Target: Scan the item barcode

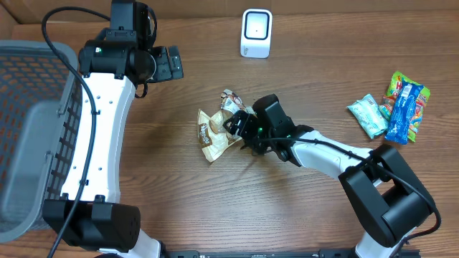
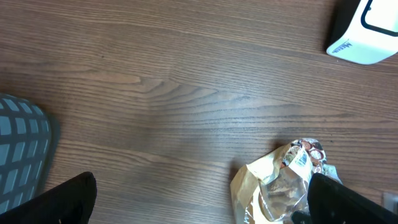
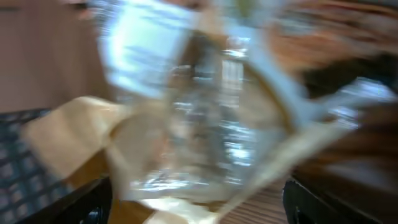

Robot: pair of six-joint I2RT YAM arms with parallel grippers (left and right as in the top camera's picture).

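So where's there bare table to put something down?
Bare wood lies between the white scanner and the snack packets, and near the front edge, in front of the crumpled wrapper. The middle is crowded: the right gripper is at that wrapper. The basket fills the left.

We get soft, even light from above on the table [image 1: 208, 208], shadows faint. Our left wrist view is sharp; our right wrist view is smeared with motion blur, glare flashing off the wrapper [image 3: 205, 124].
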